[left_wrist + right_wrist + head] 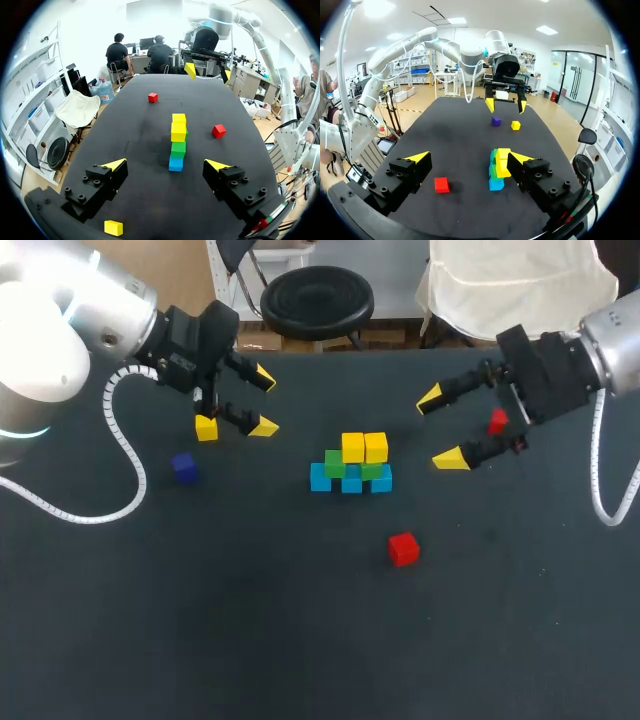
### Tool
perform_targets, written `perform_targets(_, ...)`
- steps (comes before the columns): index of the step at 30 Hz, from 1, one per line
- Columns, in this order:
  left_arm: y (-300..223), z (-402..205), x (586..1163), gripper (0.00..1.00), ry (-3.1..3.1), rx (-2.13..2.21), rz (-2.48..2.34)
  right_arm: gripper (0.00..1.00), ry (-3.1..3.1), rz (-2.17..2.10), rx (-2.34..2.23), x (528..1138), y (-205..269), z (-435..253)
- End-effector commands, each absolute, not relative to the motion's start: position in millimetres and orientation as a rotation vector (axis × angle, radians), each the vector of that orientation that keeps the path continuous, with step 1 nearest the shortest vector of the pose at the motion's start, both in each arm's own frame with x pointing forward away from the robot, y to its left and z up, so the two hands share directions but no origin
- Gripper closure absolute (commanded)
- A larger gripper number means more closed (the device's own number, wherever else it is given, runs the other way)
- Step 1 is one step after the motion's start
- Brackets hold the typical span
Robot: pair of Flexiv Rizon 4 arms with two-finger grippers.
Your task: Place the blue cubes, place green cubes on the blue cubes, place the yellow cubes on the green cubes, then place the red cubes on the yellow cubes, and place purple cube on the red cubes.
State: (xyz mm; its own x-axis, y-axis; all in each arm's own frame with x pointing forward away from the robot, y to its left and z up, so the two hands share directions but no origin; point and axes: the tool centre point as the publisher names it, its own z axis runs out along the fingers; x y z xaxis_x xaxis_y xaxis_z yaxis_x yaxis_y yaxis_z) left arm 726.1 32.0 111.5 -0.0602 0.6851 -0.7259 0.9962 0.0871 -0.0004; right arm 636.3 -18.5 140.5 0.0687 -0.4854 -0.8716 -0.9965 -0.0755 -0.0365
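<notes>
One yellow cube [206, 427] under left tool [264, 402]

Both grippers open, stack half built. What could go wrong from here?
The loose yellow cube sits close beside the left gripper; a finger could knock it away instead of straddling it. The stack has two yellow cubes perched on top, so a rough placement might push them off.

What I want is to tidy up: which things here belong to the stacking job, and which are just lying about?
Job: stack; loose yellow cube; purple cube; nearer red cube; farther red cube.
Lying about: nothing that I can see.
</notes>
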Motion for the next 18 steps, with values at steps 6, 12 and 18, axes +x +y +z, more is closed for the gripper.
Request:
perform_targets(6, 51.7, 106.0, 733.1, 0.00, 1.800, 1.713, -0.681, 0.00, 1.498, 0.930, -1.651, 636.3, -18.4, 140.5)
perform_targets(12, 73.0, 98.1, 741.8, 0.00, 1.841, 1.696, -0.642, 0.00, 1.498, 0.930, -1.651, 636.3, -18.4, 140.5)
perform_targets(18, 90.3, 96.4, 752.6, 0.00, 1.907, 1.687, -0.619, 0.00, 1.498, 0.930, -1.651, 636.3, -18.4, 140.5)
